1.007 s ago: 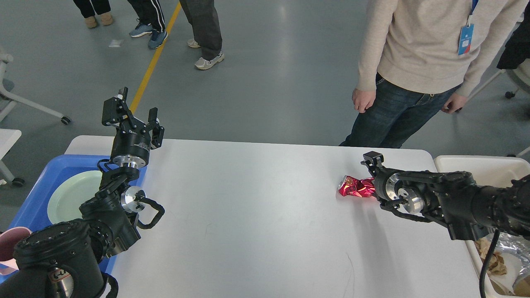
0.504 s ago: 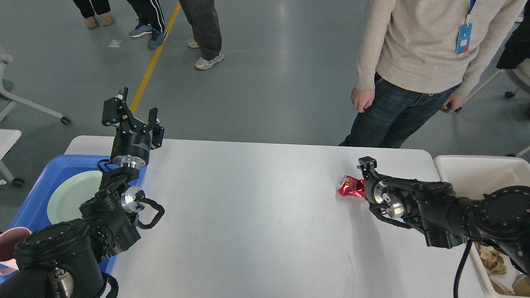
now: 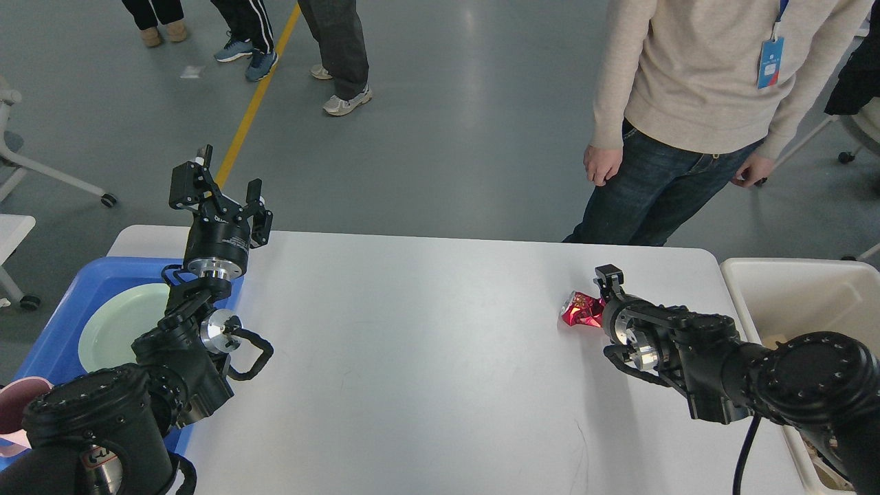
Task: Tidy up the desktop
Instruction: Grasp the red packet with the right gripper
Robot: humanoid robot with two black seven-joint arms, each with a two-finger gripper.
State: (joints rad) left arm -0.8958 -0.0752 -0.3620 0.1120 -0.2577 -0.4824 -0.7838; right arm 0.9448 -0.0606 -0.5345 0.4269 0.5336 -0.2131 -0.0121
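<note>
The white desktop (image 3: 426, 344) fills the middle of the head view. A crushed red drink can (image 3: 579, 310) lies on it at the far right. My right gripper (image 3: 601, 297) is right at the can's right side and covers part of it; one dark finger (image 3: 609, 276) sticks up behind it, and the jaws cannot be told apart. My left gripper (image 3: 220, 189) is raised over the desktop's far left edge, open and empty, with nothing between its fingers.
A blue tray (image 3: 48, 344) at the left holds a pale green plate (image 3: 120, 326); a pink cup (image 3: 15, 412) stands at its near end. A white bin (image 3: 797, 289) stands off the right edge. A person (image 3: 687, 103) stands at the far right edge.
My right arm has come down a little, its elbow coming further into view, and the gripper now covers more of the red can. The can and the left arm have stayed put.
</note>
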